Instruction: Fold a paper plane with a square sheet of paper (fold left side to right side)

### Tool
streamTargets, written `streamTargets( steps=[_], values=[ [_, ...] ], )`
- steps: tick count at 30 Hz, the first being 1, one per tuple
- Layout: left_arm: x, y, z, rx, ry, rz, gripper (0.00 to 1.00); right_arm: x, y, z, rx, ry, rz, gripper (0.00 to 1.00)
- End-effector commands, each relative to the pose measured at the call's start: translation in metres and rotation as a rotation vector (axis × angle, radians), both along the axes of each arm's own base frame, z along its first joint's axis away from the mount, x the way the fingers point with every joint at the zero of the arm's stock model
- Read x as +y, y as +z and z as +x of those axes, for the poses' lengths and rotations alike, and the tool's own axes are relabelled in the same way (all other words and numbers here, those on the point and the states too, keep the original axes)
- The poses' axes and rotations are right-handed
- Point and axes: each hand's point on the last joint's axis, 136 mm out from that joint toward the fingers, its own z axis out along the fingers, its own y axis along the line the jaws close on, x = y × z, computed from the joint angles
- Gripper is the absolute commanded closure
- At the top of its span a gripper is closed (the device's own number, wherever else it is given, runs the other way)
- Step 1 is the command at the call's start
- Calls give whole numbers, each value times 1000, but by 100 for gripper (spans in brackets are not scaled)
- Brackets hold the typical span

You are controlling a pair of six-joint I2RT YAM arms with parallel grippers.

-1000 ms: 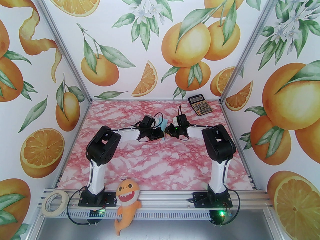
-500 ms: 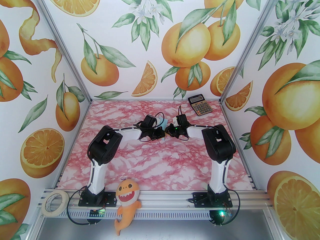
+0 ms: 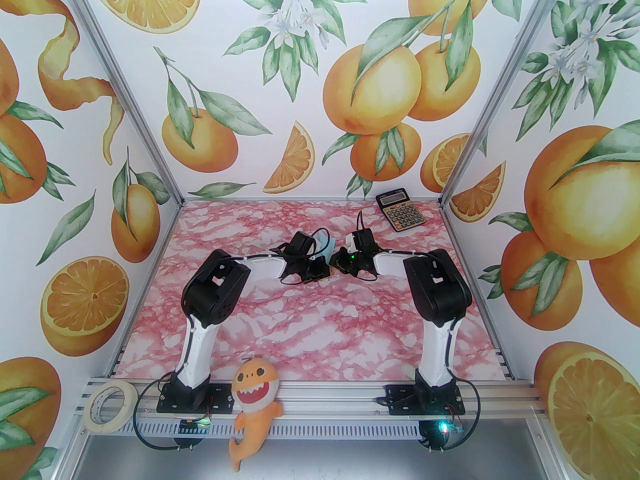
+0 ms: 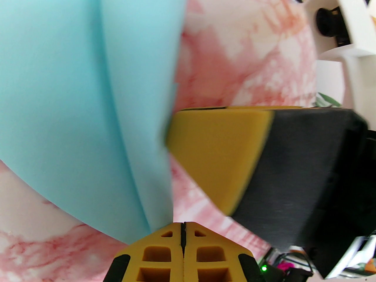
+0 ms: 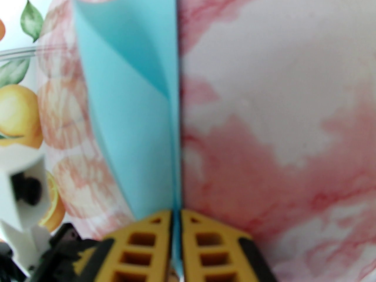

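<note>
The square sheet of paper (image 3: 328, 243) is pale blue and bent over on itself, held off the pink marble table between the two wrists. In the right wrist view the sheet (image 5: 132, 98) runs down into my right gripper (image 5: 175, 231), which is shut on its doubled edge. In the left wrist view the sheet (image 4: 73, 98) curves down beside my left gripper (image 4: 182, 231), whose pads are pressed together with no blue showing between them. A right finger (image 4: 217, 157) touches the paper's edge there. From above, the left gripper (image 3: 324, 268) and right gripper (image 3: 336, 264) almost meet at mid-table.
A black-and-gold calculator (image 3: 400, 211) lies at the back right of the table (image 3: 310, 328). A tape roll (image 3: 109, 407) and an orange plush shark (image 3: 255, 398) sit on the front rail by the arm bases. Patterned walls close in three sides.
The left arm has shifted a little to the right, bringing its wrist closer to the right one. The sliver of blue paper below the grippers is now hidden. The right arm has barely moved.
</note>
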Motion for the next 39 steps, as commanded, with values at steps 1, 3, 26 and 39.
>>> streamTargets(
  steps=[1,3,26,39],
  values=[
    [-3,-1,2,-14,-15,16,100,-3,-38,-14,59,-9,-62,86],
    [-2,-2,2,-12,-15,20,100,-3,-38,-14,58,-8,-62,86],
    [10,-15,-6,33,-12,62,100,-2,-37,-14,56,-8,-60,87],
    [5,43,44,-67,38,-37,99,-3,-38,-14,59,-10,-61,87]
  ],
)
